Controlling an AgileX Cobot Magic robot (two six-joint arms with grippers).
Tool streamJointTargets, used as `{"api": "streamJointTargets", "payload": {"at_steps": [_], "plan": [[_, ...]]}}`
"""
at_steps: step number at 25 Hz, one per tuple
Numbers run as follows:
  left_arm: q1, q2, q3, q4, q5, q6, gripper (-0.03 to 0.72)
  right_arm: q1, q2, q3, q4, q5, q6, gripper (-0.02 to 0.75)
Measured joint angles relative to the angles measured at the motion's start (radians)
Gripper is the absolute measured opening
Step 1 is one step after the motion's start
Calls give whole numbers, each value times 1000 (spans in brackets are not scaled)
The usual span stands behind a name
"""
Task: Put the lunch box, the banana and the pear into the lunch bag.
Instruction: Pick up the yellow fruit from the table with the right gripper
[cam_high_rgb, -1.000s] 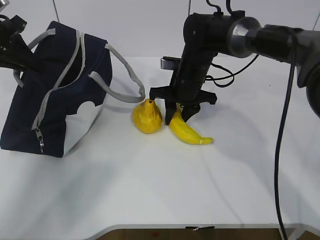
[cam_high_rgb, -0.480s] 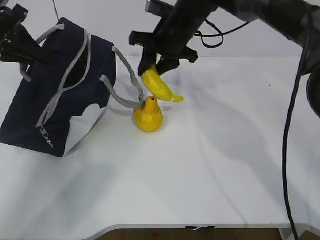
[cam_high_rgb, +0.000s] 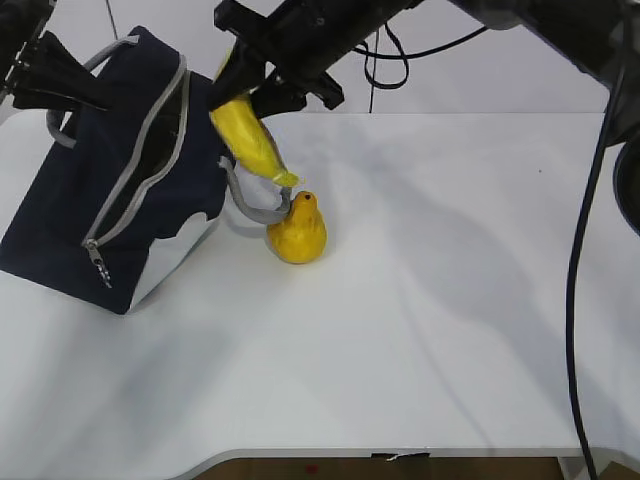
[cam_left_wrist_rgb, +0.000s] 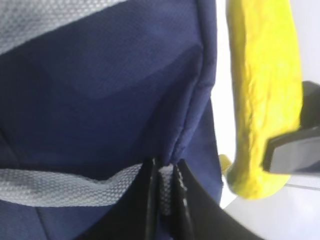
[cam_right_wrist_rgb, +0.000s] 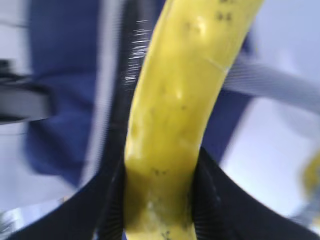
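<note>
The navy lunch bag (cam_high_rgb: 120, 190) stands tilted at the left, its zipper open. My left gripper (cam_high_rgb: 92, 97) is shut on the bag's grey webbing handle (cam_left_wrist_rgb: 167, 182), holding that side up. My right gripper (cam_high_rgb: 248, 92) is shut on the banana (cam_high_rgb: 252, 140), which hangs in the air just right of the bag's top, tip pointing down. In the right wrist view the banana (cam_right_wrist_rgb: 180, 110) fills the space between the fingers of the right gripper (cam_right_wrist_rgb: 159, 200). The pear (cam_high_rgb: 297, 232) sits upright on the table below the banana. The lunch box is out of view.
The bag's second grey handle (cam_high_rgb: 245, 205) loops down onto the table against the pear. The white table (cam_high_rgb: 450, 300) stretches right and forward of the pear. Black cables (cam_high_rgb: 575, 300) hang along the right side.
My right gripper has lifted the banana off the table beside the pear and carried it up and left to the bag's top. The bag has tipped further to the right.
</note>
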Motion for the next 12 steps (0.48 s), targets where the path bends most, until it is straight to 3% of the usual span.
{"api": "streamJointTargets", "payload": {"at_steps": [4, 12], "plan": [[0, 0, 0, -4, 0, 2, 22, 0, 0, -2, 137, 0, -61, 279], [2, 2, 0, -83, 0, 18, 22, 31, 28, -2, 181, -34, -124, 279]]}}
